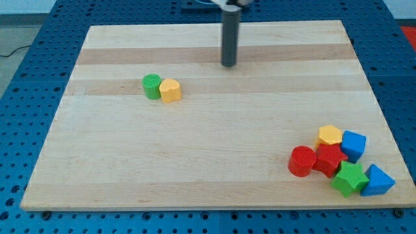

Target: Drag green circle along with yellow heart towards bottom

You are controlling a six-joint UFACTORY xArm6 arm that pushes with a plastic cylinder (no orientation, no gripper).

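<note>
The green circle [152, 86] sits on the wooden board at the upper left of the view. The yellow heart [171, 90] touches its right side. My tip [229, 65] rests on the board near the view's top centre, to the right of and slightly above both blocks, well apart from them.
A cluster of blocks lies at the view's bottom right: a red cylinder [301, 161], a red star [329, 160], a yellow hexagon [329, 136], a blue cube [353, 145], a green star [350, 179] and a blue triangle [377, 181]. The board's bottom edge [208, 207] borders blue pegboard.
</note>
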